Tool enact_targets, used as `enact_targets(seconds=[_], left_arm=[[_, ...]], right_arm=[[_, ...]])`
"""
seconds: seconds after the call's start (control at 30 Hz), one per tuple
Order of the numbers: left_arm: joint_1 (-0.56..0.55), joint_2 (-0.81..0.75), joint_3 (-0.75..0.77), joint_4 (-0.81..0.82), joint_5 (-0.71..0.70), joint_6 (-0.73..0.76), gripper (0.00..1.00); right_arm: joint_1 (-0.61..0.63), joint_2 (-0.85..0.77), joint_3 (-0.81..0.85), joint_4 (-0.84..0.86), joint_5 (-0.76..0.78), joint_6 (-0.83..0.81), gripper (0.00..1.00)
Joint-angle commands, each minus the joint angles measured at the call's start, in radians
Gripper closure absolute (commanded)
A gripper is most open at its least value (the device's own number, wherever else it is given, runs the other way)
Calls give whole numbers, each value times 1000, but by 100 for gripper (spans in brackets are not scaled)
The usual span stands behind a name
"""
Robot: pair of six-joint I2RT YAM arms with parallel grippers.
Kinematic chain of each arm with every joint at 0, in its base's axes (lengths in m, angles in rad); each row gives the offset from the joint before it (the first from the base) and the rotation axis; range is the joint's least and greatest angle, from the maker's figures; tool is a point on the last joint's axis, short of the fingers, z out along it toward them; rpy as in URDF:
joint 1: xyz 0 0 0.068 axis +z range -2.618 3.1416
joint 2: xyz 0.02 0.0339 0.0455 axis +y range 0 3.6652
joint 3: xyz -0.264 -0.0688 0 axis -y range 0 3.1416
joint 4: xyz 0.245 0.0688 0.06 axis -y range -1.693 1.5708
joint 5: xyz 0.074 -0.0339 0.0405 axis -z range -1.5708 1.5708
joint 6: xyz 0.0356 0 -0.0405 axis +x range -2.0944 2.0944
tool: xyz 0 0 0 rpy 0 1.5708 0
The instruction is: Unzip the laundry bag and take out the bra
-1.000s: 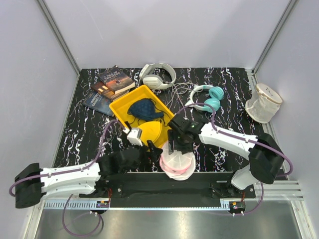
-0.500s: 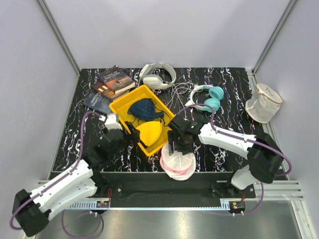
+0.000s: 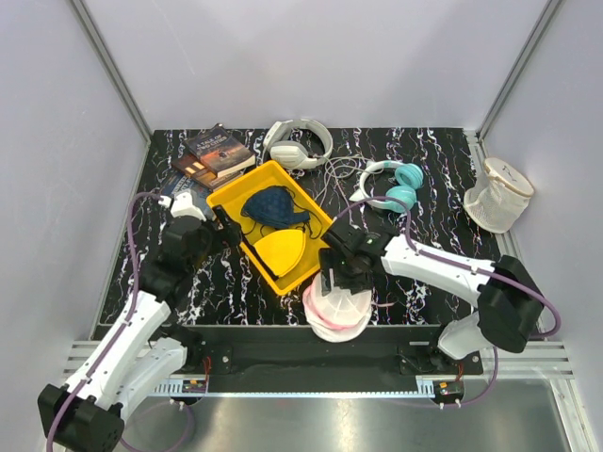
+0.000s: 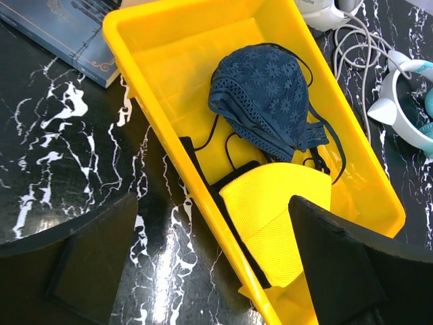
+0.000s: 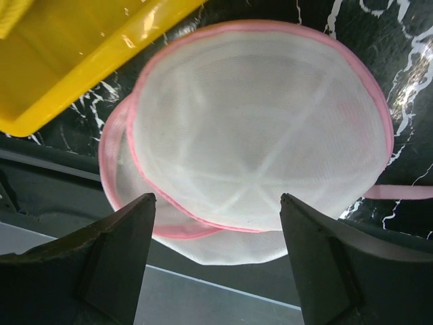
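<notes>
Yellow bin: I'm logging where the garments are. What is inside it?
Inside the yellow bin lie a navy bra toward the far end and a yellow bra with black straps nearer. The floor beneath both is covered, so anything under them is hidden.

We see a yellow bin (image 3: pixel 237 183) in the middle of the black marbled surface (image 3: pixel 433 155). Inside it, the navy bra (image 3: pixel 273 205) lies at the far end and a yellow bra (image 3: pixel 281 250) at the near end. The left fingers (image 3: pixel 229 229) hang at the bin's left wall. The right fingers (image 3: pixel 327 279) sit just off its near-right corner, over the pink-rimmed laundry bag (image 3: pixel 336 311) just beside that corner. Books (image 3: pixel 212 155) lie off the bin's far-left side, white headphones (image 3: pixel 297 143) behind it, teal headphones (image 3: pixel 396 185) to its right, and a cream mesh bag (image 3: pixel 497 195) well to its right.
</notes>
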Motion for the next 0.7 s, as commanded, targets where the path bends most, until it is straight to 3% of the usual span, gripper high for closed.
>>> enact_targets(seconds=[0.0, 0.17, 0.47, 0.67], left_arm=[[45, 4, 102, -60, 40, 48, 1], [134, 16, 157, -130, 91, 100, 1], [380, 16, 227, -232, 239, 233, 1], [421, 1, 247, -262, 302, 287, 1]], right_arm=[[-44, -74, 73, -10, 43, -52, 15], [-200, -175, 73, 1, 109, -144, 1], [-686, -385, 50, 26, 18, -330, 0], [-777, -508, 50, 24, 35, -373, 0]])
